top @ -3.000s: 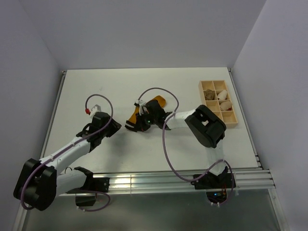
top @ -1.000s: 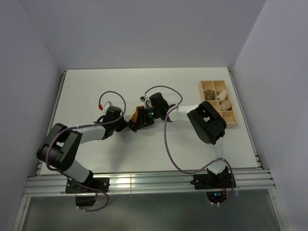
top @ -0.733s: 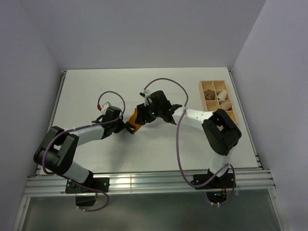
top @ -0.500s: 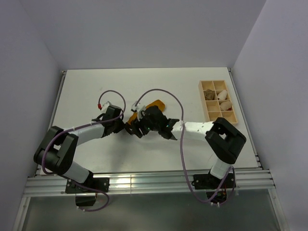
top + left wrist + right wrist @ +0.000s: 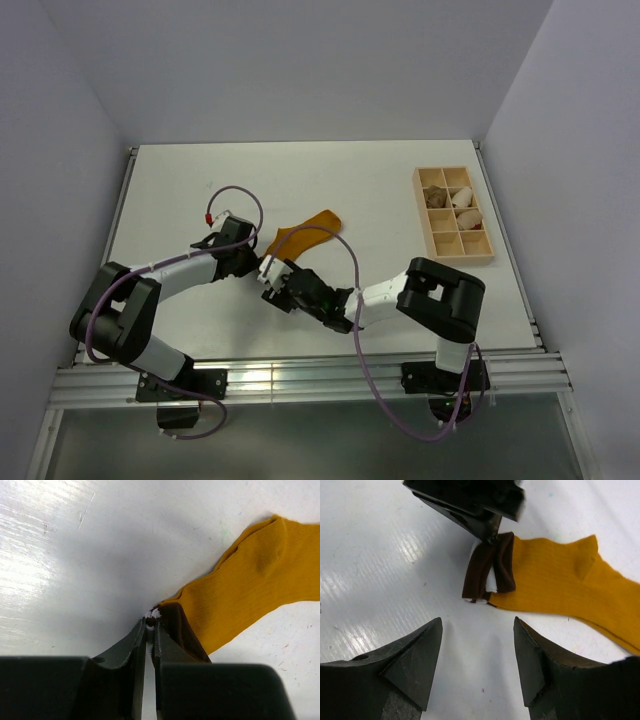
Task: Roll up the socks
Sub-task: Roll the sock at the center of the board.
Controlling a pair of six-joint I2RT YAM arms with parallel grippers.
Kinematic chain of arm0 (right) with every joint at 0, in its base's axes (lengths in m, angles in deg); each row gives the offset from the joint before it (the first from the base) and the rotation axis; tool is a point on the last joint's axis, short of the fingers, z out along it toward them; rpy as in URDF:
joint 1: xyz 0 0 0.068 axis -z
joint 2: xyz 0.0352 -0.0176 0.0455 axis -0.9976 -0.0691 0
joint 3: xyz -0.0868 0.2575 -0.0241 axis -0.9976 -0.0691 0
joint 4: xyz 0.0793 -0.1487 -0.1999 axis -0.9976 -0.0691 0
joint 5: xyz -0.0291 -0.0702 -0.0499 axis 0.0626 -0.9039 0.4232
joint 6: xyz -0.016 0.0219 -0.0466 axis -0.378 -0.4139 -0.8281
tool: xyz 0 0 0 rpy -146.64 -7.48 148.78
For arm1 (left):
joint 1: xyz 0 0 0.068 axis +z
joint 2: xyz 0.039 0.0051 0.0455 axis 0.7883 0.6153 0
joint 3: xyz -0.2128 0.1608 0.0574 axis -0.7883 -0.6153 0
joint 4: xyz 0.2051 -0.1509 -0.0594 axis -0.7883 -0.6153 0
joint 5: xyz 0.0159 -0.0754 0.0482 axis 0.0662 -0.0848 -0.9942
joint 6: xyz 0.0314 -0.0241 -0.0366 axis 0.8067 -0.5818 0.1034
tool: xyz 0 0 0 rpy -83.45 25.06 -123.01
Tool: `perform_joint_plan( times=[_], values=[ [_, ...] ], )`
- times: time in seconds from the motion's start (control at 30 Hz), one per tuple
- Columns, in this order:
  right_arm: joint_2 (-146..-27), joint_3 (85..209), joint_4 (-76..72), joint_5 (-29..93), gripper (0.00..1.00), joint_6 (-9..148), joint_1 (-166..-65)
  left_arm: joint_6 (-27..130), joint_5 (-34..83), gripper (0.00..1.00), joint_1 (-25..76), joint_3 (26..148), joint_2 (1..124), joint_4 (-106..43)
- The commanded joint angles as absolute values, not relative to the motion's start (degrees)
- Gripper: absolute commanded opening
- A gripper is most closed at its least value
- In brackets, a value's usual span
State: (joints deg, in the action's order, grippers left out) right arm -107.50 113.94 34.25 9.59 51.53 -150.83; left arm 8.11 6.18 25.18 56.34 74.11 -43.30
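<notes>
A mustard-orange sock (image 5: 305, 230) lies flat on the white table, its toe pointing to the back right. My left gripper (image 5: 260, 263) is shut on the edge of its dark-brown and white striped cuff (image 5: 177, 625); the sock's body (image 5: 255, 585) stretches away to the right in the left wrist view. Just in front of the cuff (image 5: 487, 572) stands my right gripper (image 5: 274, 287), open, with only bare table between its fingertips (image 5: 477, 621). The sock (image 5: 560, 585) and the left gripper (image 5: 470, 502) both show ahead of it in the right wrist view.
A wooden compartment tray (image 5: 421, 215) stands at the back right, holding cream rolled bundles (image 5: 466, 215) and a brownish bundle (image 5: 437, 198). Grey walls close in the table on three sides. The right arm (image 5: 430, 290) lies low across the near middle.
My right gripper has opened, let go of the sock and drawn back toward the near edge. The sock now lies stretched out flat. The left gripper has come down and shut on the cuff.
</notes>
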Motion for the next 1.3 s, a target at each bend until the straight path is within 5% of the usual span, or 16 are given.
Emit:
perform_joint_plan(
  times=[0.0, 1.0, 1.27],
  values=[
    [-110.0, 117.6, 41.0, 2.8, 0.66, 46.6, -152.2, 10.0, 7.2, 0.06, 24.9, 58.1, 73.0, -46.6],
    [-122.7, 125.6, 36.9, 3.1, 0.5, 46.4, -153.8, 10.1, 8.9, 0.06, 24.8, 58.6, 72.1, -47.1],
    [-122.4, 125.1, 32.8, 4.0, 0.31, 51.6, -150.8, 10.2, 9.5, 0.07, 24.8, 58.5, 71.4, -47.1]
  ],
)
